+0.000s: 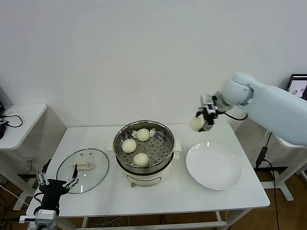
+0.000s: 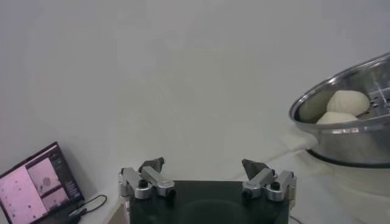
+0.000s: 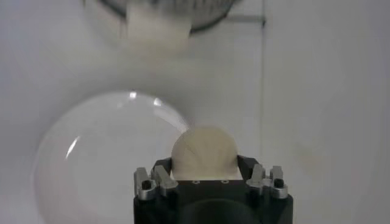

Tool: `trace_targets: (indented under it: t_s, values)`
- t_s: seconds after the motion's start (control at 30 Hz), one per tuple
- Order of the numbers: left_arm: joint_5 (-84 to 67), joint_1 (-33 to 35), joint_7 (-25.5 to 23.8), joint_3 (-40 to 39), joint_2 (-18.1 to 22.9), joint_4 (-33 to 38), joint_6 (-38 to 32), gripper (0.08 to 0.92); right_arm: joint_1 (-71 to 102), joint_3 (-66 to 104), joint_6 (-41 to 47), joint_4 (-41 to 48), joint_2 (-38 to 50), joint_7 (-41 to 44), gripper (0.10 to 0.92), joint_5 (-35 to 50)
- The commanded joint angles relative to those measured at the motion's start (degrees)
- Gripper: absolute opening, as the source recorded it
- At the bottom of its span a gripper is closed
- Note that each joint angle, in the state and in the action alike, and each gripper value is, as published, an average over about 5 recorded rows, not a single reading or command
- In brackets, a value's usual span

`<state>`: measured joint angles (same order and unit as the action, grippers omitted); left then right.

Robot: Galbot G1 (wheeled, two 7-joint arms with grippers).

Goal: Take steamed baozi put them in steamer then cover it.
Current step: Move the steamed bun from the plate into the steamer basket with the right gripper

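Left claw [image 1: 56, 182] waits wide open beside the glass lid [image 1: 82, 170] on the counter [image 1: 192, 196]; right claw [image 1: 205, 120] grips a baozi [image 1: 196, 124] above the plate [image 1: 214, 166]; three baozi [image 1: 141, 159] sit in the steamer [image 1: 144, 143].

A: Non-task items on the white table [image 1: 158, 199]?

B: A flat white plate [image 1: 214, 166] at the right, bare. A round glass lid [image 1: 82, 171] with a cream handle lies flat at the left.

A: Off the table?

B: A small side table [image 1: 21, 120] at far left carries a black cable [image 1: 12, 119]. A lit screen [image 1: 298, 85] shows at the far right edge.
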<state>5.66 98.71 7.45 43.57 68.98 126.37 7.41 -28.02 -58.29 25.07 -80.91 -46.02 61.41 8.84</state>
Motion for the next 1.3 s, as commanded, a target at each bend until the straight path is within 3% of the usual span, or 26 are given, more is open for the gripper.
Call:
trace_targets:
  t_s: [0.03, 0.43, 1.3]
  values:
    - [-0.05, 0.32, -0.02, 0.54, -0.31, -0.29, -0.11, 0.823, -7.87, -7.9, 7.87, -2.16, -12.85, -5.81, 0.67, 14.4]
    - [-0.15, 0.53, 0.05, 1.51, 0.25, -0.03, -0.25, 0.823, 2.28, -7.42, 14.29, 5.43, -23.16, -13.07, 0.679, 14.47]
    - [-0.13, 0.5, 0.05, 1.65, 0.56, -0.03, -0.31, 0.823, 8.84, -6.23, 16.53, 8.2, -22.23, -15.06, 0.681, 10.37]
